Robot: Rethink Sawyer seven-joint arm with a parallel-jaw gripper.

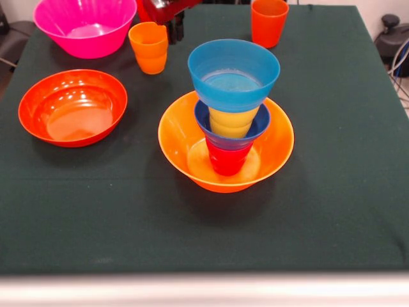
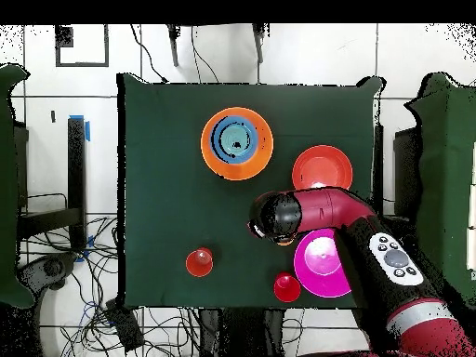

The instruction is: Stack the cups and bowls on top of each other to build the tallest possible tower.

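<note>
My table (image 1: 332, 192) wears a dark green cloth. From left in the front view: a wide shallow orange-red plastic bowl (image 1: 72, 107), a big glossy pink bowl (image 1: 85, 25), an orange tumbler (image 1: 149, 47), then the tower (image 1: 228, 109) in its yellow-orange base bowl (image 1: 275, 150), and a second orange cup (image 1: 269, 22). My gripper (image 1: 174, 27) hangs just beside the tumbler; I cannot tell its grip. Overhead, cables (image 2: 102, 321) litter the pale floor (image 2: 307, 56).

I see a dark green cloth on the table (image 1: 358, 211), pale edge at front. White tiled floor (image 2: 307, 56) around it, tangled cables (image 2: 158, 325) near its base, blue tape (image 2: 88, 128) off one side.
</note>
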